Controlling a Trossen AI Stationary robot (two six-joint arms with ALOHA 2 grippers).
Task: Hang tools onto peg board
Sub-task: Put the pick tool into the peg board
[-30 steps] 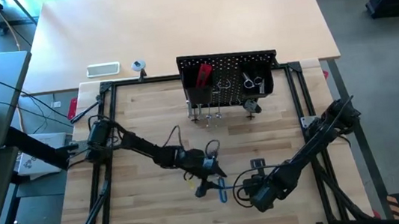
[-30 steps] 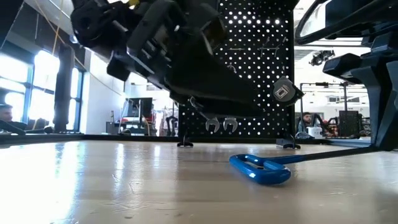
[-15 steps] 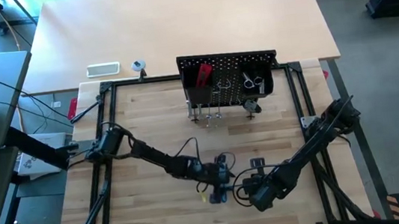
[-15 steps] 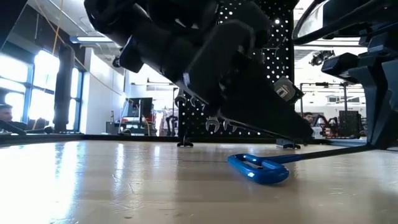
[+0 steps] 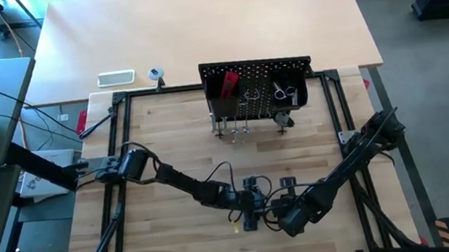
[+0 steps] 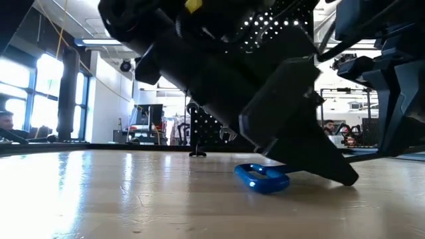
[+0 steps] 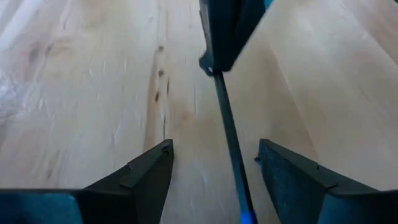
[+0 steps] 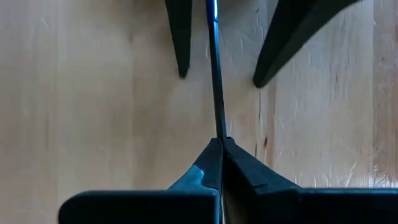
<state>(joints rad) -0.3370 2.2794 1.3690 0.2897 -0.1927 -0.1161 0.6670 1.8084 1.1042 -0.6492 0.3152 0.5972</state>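
Note:
The black key with a blue looped end (image 6: 261, 179) lies low on the wooden table near its front middle. My right gripper (image 8: 221, 142) is shut on the key's black shaft (image 8: 214, 93). My left gripper (image 7: 214, 149) is open, low over the table, with one finger on each side of the shaft (image 7: 225, 118) and touching nothing that I can see. In the high view the two grippers (image 5: 255, 206) (image 5: 275, 211) face each other. The black peg board (image 5: 258, 88) stands at the far side and carries a red-handled tool (image 5: 228, 83), silver wrenches (image 5: 236, 112) and another silver tool (image 5: 285, 93). My right gripper pinches the bare end of the key's black shaft (image 8: 219, 134) between its two shut fingers. The fingers come from the table's right, steeply down to the shaft. The key's blue end (image 6: 261, 179) rests on the table.
A black tubular frame (image 5: 120, 100) runs around the wooden work area. The small dark shape just behind the grippers is part of my right gripper. A white tray (image 5: 115, 77) sits on the far table beyond the frame. A person (image 6: 6, 123) shows in the room behind.
My left gripper has gone toward the table's right edge and down, to the key, and its open fingers now stand on either side of the shaft. The key's blue end has shifted a little along the table.

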